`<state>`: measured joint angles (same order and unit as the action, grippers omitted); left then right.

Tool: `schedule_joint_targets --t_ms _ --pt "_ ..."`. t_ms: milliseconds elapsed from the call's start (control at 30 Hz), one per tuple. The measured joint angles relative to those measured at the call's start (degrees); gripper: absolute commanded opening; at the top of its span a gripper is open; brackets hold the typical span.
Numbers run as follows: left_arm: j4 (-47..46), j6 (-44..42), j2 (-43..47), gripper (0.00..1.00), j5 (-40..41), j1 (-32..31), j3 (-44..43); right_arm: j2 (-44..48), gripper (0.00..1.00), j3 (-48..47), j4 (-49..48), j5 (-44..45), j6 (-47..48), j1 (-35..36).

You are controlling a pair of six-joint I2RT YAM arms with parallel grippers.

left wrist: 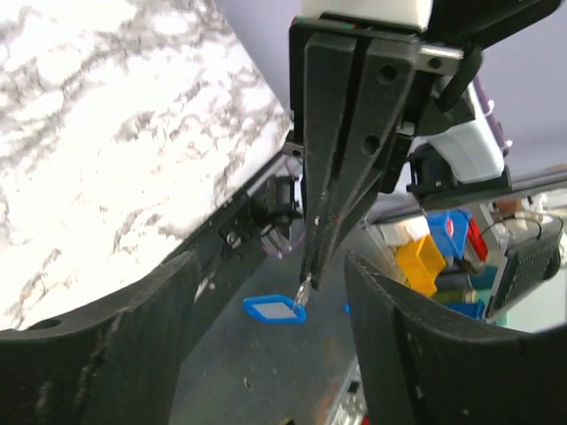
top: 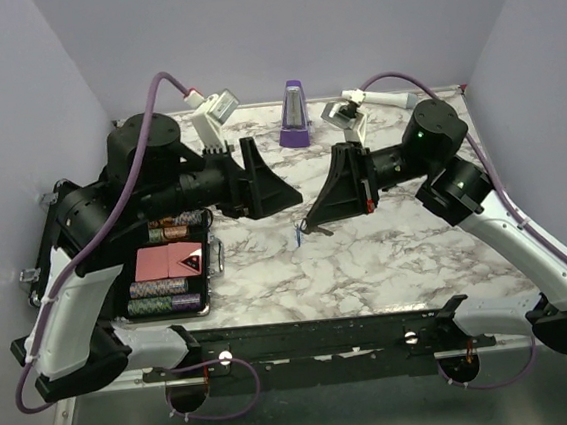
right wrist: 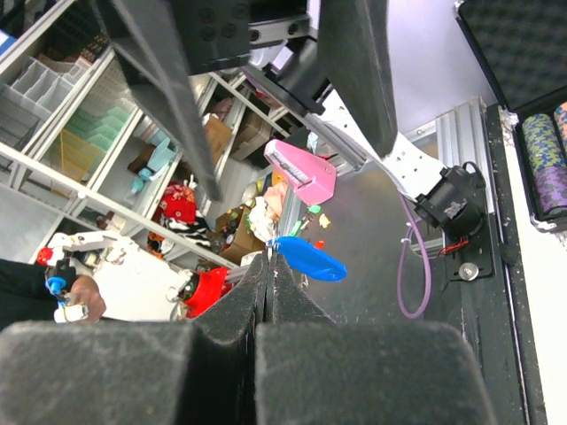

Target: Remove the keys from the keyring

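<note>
The blue-headed key (top: 298, 234) hangs over the marble table (top: 388, 253) near its middle. My right gripper (top: 312, 225) is shut, pinching the small silvery keyring (left wrist: 306, 288) at its tip. The key's blue head (left wrist: 275, 309) dangles just below that pinch. In the right wrist view the shut gripper (right wrist: 267, 264) shows the blue head (right wrist: 312, 258) sticking out to the right of its tips. My left gripper (top: 287, 197) is open just left of the key. Its fingers (left wrist: 168, 328) stand wide on either side of the key without touching it.
A purple metronome-shaped block (top: 294, 116) stands at the back centre. A white cylinder lies to the right of it. An open black case (top: 168, 269) with poker chips and a pink box sits at the front left, beside the left arm.
</note>
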<state>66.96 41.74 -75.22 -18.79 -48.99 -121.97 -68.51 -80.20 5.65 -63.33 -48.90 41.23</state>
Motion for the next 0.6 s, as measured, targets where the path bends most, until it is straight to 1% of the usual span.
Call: schedule_joint_targets --t_ms 167,233,333,500,600 --pt "-7.0 0.9 8.8 0.82 3.0 1.1 9.7 -0.2 0.01 1.9 -0.2 2.6 0.6 0.1" --pt "-8.4 0.5 11.7 0.82 3.8 2.0 12.0 -1.0 0.01 2.4 -1.0 4.2 0.8 0.1" --pt "-8.7 -1.5 13.6 0.82 4.7 4.5 12.7 -3.1 0.01 2.9 -2.8 6.4 0.9 0.1" --pt "-8.6 -6.4 13.7 0.79 4.7 11.3 12.6 -10.7 0.01 3.0 -5.2 10.0 -0.7 0.1" --pt "-8.9 -8.2 11.9 0.78 1.2 18.3 13.8 -16.7 0.01 1.7 -3.7 11.6 -2.3 0.1"
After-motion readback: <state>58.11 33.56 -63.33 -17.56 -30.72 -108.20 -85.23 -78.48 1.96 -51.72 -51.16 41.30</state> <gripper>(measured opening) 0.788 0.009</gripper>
